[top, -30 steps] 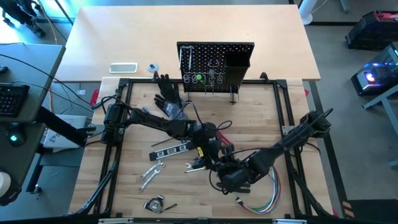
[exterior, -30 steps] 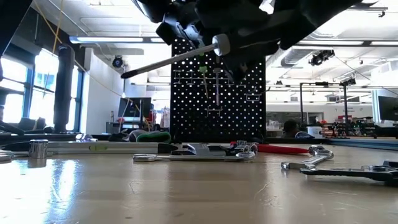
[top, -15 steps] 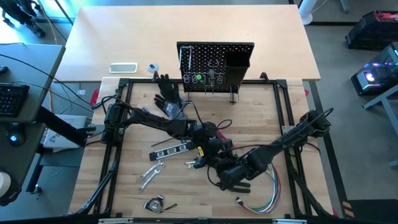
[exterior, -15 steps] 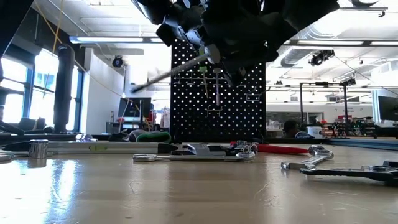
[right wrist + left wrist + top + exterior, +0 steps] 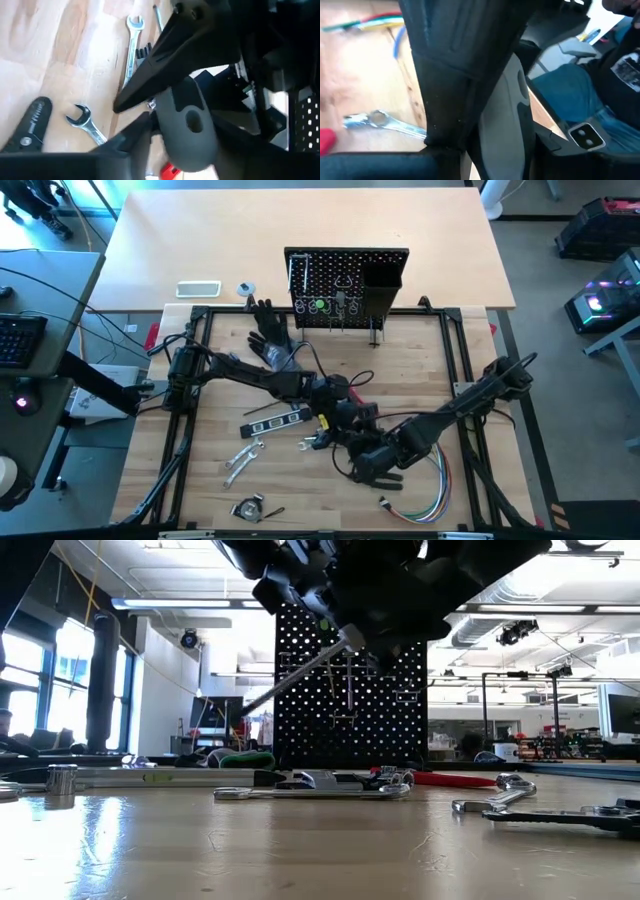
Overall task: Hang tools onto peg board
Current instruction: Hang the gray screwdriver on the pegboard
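A screwdriver with a grey handle (image 5: 187, 120) and a bare metal shaft (image 5: 295, 675) hangs in the air over the table's middle, where both arms meet. My left gripper (image 5: 343, 420) is shut on its handle and my right gripper (image 5: 365, 452) is opening around it, close together. The shaft slants down toward the table. The peg board (image 5: 345, 285) stands upright at the far side, with some tools on its hooks. A black level (image 5: 275, 418), silver wrenches (image 5: 242, 455) and a red-handled tool (image 5: 450, 779) lie flat on the table. My left gripper has the grey handle (image 5: 505, 115) between its fingers; a dark finger in front hides the exact place of contact. The screwdriver is lifted clear of the table. My right gripper has the handle near its holed butt end (image 5: 192, 122) between its fingers, clear of the table.
A black glove (image 5: 270, 330) lies in front of the board on the left. A bundle of coloured wires (image 5: 420, 505) lies near the front right. Black pliers (image 5: 570, 815) and a wrench (image 5: 495, 798) lie under the arms. A black frame (image 5: 185, 430) borders the work area.
The screwdriver has tipped: its shaft tip has swung down and in toward the grippers, from nearly level to a steeper downward slant. Both grippers stay together over the table's middle.
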`<state>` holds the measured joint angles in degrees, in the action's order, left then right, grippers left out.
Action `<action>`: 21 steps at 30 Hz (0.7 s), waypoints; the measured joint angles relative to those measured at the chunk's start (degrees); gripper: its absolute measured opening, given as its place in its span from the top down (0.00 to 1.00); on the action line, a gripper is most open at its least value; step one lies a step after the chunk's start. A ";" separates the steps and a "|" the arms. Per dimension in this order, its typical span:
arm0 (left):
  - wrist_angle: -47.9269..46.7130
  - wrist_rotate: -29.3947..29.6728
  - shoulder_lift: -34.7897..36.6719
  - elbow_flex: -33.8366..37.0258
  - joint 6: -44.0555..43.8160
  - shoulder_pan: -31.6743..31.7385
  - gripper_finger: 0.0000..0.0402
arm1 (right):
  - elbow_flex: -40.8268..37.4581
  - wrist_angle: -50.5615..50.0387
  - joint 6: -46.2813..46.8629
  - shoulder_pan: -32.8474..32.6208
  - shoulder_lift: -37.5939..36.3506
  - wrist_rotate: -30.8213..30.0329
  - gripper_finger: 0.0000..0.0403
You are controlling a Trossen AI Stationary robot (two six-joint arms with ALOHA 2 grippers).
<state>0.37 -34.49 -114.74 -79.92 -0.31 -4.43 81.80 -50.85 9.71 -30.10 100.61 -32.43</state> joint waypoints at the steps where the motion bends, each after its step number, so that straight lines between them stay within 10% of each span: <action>1: 0.14 0.13 0.02 -0.13 0.37 0.03 0.73 | 0.00 -0.66 1.70 -0.19 -0.41 -0.13 0.52; 21: -3.84 14.47 6.66 0.04 13.54 -0.80 0.73 | -0.02 -21.28 28.97 -10.18 -7.75 -3.80 0.41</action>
<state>-3.47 -20.03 -108.08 -79.88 13.23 -5.23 81.78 -72.13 38.68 -40.28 92.86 -36.23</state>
